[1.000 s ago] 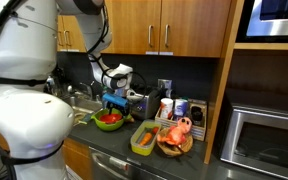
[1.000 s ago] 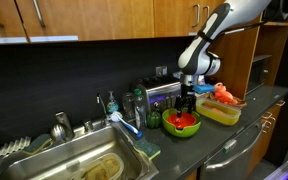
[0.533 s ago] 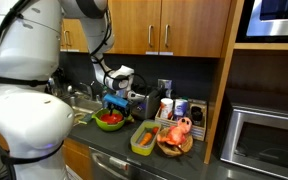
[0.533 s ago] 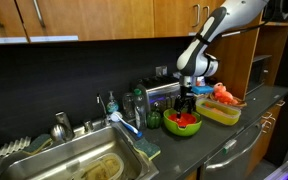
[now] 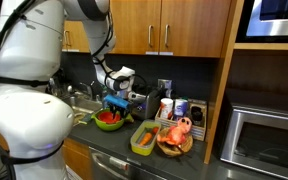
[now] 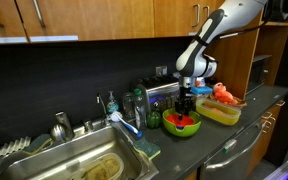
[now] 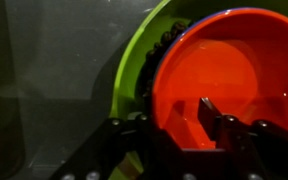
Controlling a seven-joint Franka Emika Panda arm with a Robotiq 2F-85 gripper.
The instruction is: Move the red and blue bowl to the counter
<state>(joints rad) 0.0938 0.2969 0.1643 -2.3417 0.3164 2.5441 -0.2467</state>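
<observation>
The red and blue bowl (image 7: 219, 65), red inside, sits nested in the larger lime-green bowl (image 7: 132, 75) on the dark counter (image 7: 44, 90). In both exterior views the red bowl (image 5: 108, 117) (image 6: 182, 121) lies directly under my gripper (image 5: 112, 104) (image 6: 187, 104), which points straight down. In the wrist view the gripper (image 7: 174, 125) straddles the red bowl's near rim. One of its fingertips (image 7: 205, 110) hangs inside the bowl, clear of the rim, and the other side is outside in shadow. The jaws stand apart.
A yellow tray (image 5: 143, 138) (image 6: 217, 113) with food stands right beside the bowls, and a wooden plate with an orange toy (image 5: 175, 136) beyond it. Bottles (image 6: 136, 106) and the sink (image 6: 79, 160) lie on the other side. A microwave (image 5: 266, 140) is at the counter's end.
The gripper stays low over the nested bowls. The arm has come down slightly; no shift of the bowls shows in the exterior views.
</observation>
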